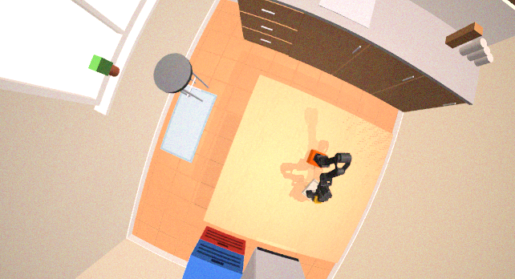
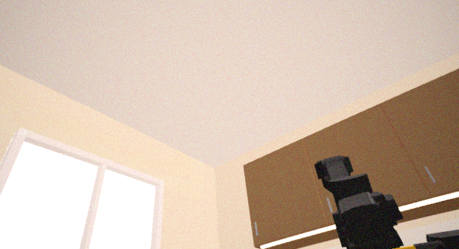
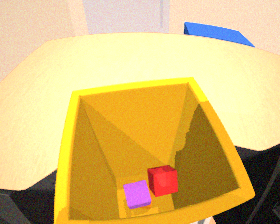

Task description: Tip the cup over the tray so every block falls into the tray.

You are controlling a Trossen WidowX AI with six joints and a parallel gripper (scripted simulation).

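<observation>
Stool (image 1: 173, 73): round, grey, toward 10 o'clock from above.
Mat (image 1: 185, 125): pale blue, on the floor at 9 o'clock.
Table (image 1: 257, 161) (image 3: 116, 55): pale yellow, broad, bearing the setup.
Base (image 1: 310, 158): orange, near 4 o'clock in the top view.
Tray (image 1: 311, 186): white, shallow, partly hidden under the arm (image 1: 342, 163) (image 2: 368, 219), at the base's 6 o'clock.
Cup (image 1: 316, 200) (image 2: 404, 247) (image 3: 136, 117): yellow, square-mouthed, near the tray's 5 o'clock from above; height unclear.
Purple block (image 3: 137, 194): inside the cup, toward 6 o'clock in the wrist view.
Red block (image 3: 163, 180): inside too, at the purple one's 2 o'clock.
Gripper (image 1: 318, 198) (image 3: 138, 143): clamped on the cup.
</observation>
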